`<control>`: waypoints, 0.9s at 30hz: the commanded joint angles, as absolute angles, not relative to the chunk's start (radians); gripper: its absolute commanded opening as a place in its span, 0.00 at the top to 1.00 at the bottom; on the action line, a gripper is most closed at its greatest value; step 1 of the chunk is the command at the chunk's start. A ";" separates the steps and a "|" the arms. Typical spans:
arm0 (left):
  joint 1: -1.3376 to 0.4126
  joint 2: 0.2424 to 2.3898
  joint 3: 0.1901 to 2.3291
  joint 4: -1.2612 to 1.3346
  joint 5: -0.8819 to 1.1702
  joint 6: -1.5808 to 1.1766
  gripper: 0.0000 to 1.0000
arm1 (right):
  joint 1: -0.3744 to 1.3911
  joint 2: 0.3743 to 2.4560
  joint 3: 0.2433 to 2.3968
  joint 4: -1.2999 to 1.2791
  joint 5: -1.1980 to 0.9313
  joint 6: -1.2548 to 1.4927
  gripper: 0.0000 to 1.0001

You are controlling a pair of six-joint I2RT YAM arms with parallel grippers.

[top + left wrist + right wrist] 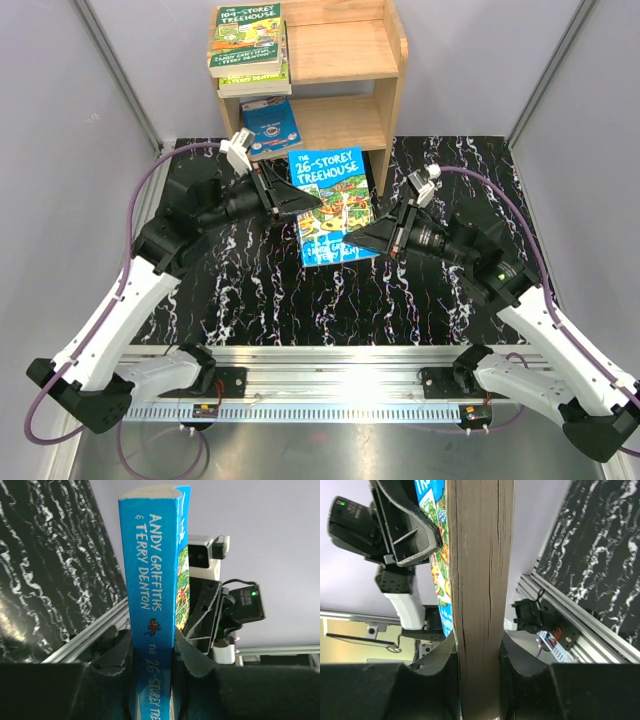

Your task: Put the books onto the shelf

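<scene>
Left claw: the left gripper (303,202) (152,650) was clenched on the spine edge of the blue "26-Storey Treehouse" paperback (335,205) (150,580), with one black finger pressed to each cover.
Right claw: the right gripper (362,236) (479,655) was clamped on the same book's page edge (480,580), its fingers touching both sides of the page block.
Held book: it hung between the two claws above the black white-veined table (250,290), cover facing up and tilted, just in front of the shelf.
Shelf: the small light-wood two-tier shelf unit (392,90) stood at the far edge of the table.
Top tier: a stack of green-covered Treehouse paperbacks (248,50) lay flat at its left end.
Lower tier: a blue paperback with a white circle (270,125) lay flat at the left, its near end jutting past the front edge, close to the left claw.
</scene>
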State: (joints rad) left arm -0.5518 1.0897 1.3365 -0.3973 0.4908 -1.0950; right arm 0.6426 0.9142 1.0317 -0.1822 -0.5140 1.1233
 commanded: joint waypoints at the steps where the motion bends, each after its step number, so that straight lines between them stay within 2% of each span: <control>1: -0.514 1.089 1.414 -0.483 0.356 -0.925 0.99 | 0.632 0.900 1.054 -0.445 -0.463 1.025 1.00; 2: -0.512 1.089 1.405 -0.495 0.333 -0.925 0.83 | 0.632 0.916 1.061 -0.455 -0.459 1.026 1.00; 5: -0.506 1.078 1.397 -0.587 0.241 -0.911 0.54 | 0.632 0.975 1.078 -0.482 -0.459 1.032 1.00; 6: -0.506 1.074 1.410 -0.627 0.204 -0.893 0.34 | 0.632 0.992 1.086 -0.489 -0.456 1.032 1.00; 8: -0.506 1.052 1.428 -0.760 0.091 -0.874 0.21 | 0.630 1.047 1.118 -0.491 -0.449 1.023 1.00; 9: -0.505 1.042 1.446 -0.832 0.056 -0.852 0.11 | 0.630 1.069 1.132 -0.485 -0.452 1.017 1.00; 11: -0.506 1.004 1.460 -0.891 -0.035 -0.828 0.01 | 0.627 1.135 1.181 -0.459 -0.460 0.993 1.00; 20: -0.506 0.864 1.491 -1.092 -0.215 -0.756 0.01 | 0.588 1.360 1.385 -0.282 -0.555 0.917 1.00; 27: -0.506 0.790 1.433 -1.117 -0.212 -0.787 0.01 | 0.542 1.538 1.543 -0.164 -0.587 0.957 1.00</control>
State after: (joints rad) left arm -0.5053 0.8001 1.4567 -1.1088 -0.1764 -0.7860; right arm 0.5640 1.4868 1.4528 -0.3443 -0.5400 0.9531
